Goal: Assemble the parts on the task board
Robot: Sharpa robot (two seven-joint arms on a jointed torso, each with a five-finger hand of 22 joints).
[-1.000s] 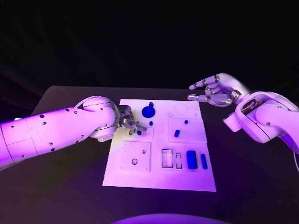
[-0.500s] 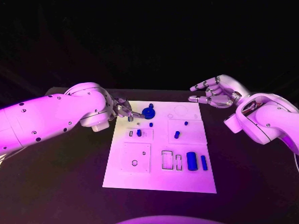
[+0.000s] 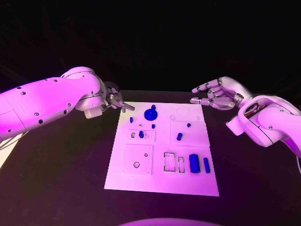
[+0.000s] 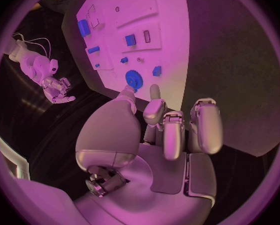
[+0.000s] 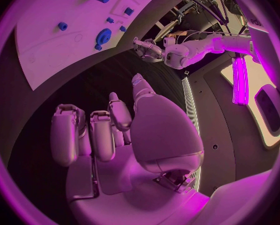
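Left hand sat off the far-left corner of the task board, above the black table. Its fingers were curled in loosely and the wrist view showed nothing between them and the thumb. It touched neither board nor parts.

Right hand hovered past the board's far-right corner, palm roughly toward the board, fingers spread and lightly bent, holding nothing. Its own wrist view showed the same: fingers apart, palm bare.

Task board lay flat mid-table, long side running away from the robot. Parts on it:
- blue gear near the far edge, left of centre, with a small blue peg just beyond it
- small blue piece close to the left edge
- blue block by a small slot on the left side
- two small blue pieces in the square panel to the right
- large blue cylinder and a thinner blue bar side by side near the right edge, beside two rectangular cut-outs

Couldn't tell which parts were seated and which were loose.
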